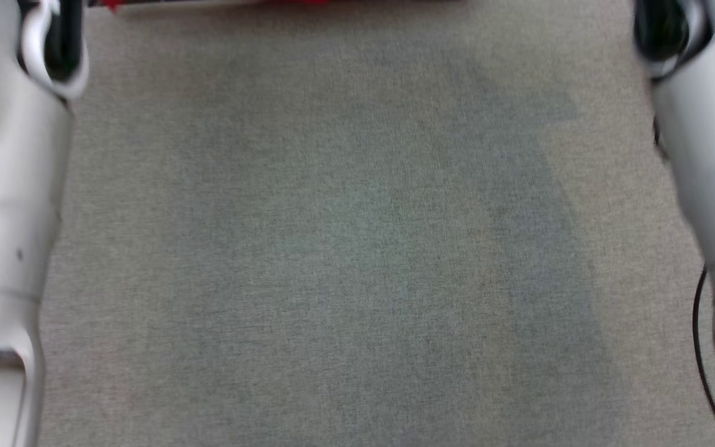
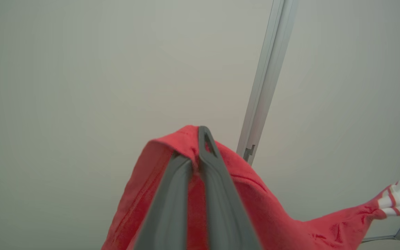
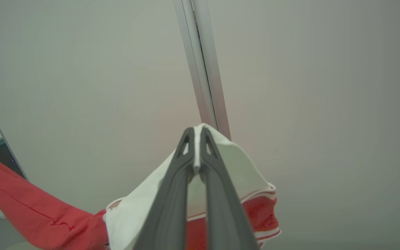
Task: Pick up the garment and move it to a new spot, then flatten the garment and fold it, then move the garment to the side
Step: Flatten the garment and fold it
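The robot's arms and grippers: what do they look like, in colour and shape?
The left forearm and right forearm are glossy pale grey shells with black joints. A thin black cable runs beside the right one. The left gripper and right gripper have long dark grey fingers with slotted tips.

The head view is smeary only on the arms, with soft, even light. A wide dim shadow (image 1: 519,248) runs down the grey tabletop (image 1: 270,248) toward the lower right. The pale left arm (image 1: 4,186) shines white (a bit of glare). In both wrist views the light is gentle, the corners go darker, and the dark fingers (image 2: 167,215) look fuzzy.
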Motion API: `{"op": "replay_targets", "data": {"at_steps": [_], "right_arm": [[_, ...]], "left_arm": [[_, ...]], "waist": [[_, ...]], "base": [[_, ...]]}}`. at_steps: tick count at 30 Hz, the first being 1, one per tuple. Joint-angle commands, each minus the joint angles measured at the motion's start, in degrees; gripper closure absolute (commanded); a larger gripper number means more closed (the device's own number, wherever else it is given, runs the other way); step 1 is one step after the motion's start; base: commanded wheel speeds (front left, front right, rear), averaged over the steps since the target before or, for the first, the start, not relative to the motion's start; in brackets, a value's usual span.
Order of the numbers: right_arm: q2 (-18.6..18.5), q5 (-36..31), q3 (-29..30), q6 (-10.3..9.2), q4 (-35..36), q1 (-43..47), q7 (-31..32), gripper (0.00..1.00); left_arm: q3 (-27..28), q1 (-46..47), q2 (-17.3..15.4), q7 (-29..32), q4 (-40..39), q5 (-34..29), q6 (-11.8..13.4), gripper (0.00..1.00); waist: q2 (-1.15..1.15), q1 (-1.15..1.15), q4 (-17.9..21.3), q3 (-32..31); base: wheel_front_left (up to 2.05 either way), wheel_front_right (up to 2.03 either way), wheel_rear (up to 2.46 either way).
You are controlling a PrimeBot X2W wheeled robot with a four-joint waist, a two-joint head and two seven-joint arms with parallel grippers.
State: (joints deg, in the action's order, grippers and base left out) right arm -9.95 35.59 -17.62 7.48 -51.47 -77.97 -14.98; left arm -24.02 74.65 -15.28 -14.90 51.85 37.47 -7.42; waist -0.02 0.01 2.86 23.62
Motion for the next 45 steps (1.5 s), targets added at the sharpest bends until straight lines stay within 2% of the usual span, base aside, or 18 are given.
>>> {"op": "replay_targets", "data": {"at_steps": [1,7,13,18,24,30,36,41,45], "right_arm": [[-0.9,1.3,-1.0,0.03,2.1,4.6,-0.2,1.00],[-5.5,6.0,-4.3,0.03,13.5,26.3,-0.3,1.00],[-8.2,9.2,-2.3,0.03,22.2,47.4,0.7,1.00],[-7.5,8.7,1.7,0.03,26.6,63.5,2.7,1.00],[-4.2,6.4,7.6,0.03,32.8,79.3,7.2,1.00],[0.4,2.3,13.6,0.03,44.1,92.0,14.2,1.00],[5.0,-1.3,19.0,0.03,55.2,102.4,22.5,1.00],[6.6,-2.7,20.5,0.03,58.4,102.2,25.5,1.00],[6.8,-3.6,21.2,0.03,58.2,99.2,26.4,1.00]], "left_arm": [[1.2,-3.9,-0.9,-0.3,-2.3,0.4,0.0,1.00],[7.0,-26.3,2.0,-0.3,-13.7,-1.8,0.1,1.00],[10.2,-45.4,5.8,-0.3,-21.5,-6.3,1.5,1.00],[12.0,-58.7,8.2,-0.3,-23.9,-8.2,1.6,1.00],[13.8,-71.0,9.5,-0.4,-24.1,-8.9,1.4,1.00],[16.6,-79.0,10.3,-0.4,-26.6,-9.7,1.6,1.00],[17.2,-82.1,9.7,-0.4,-27.9,-10.8,1.5,1.00],[15.3,-81.7,9.3,0.7,-27.5,-12.6,2.3,1.00],[15.1,-80.3,9.2,0.7,-26.4,-12.2,1.9,1.00]], "waist": [[0.02,-0.01,0.4,-1.6],[0.02,-0.01,-0.9,-7.6],[0.02,-0.01,-2.2,-12.0],[0.02,-0.01,-2.5,-16.3],[0.02,-0.01,-2.7,-20.3],[0.02,-0.01,-3.0,-22.3],[0.02,-0.01,-3.8,-23.5],[0.02,-0.01,-4.2,-23.7],[0.02,-0.01,-4.2,-23.2]], "base": [[0.00,0.00,0.00],[0.00,0.00,0.00],[0.00,0.00,0.00],[0.00,0.00,0.00],[0.00,0.00,0.00],[0.00,0.00,0.00],[0.00,0.00,0.00],[0.00,0.00,0.00],[0.00,0.00,0.00]]}}
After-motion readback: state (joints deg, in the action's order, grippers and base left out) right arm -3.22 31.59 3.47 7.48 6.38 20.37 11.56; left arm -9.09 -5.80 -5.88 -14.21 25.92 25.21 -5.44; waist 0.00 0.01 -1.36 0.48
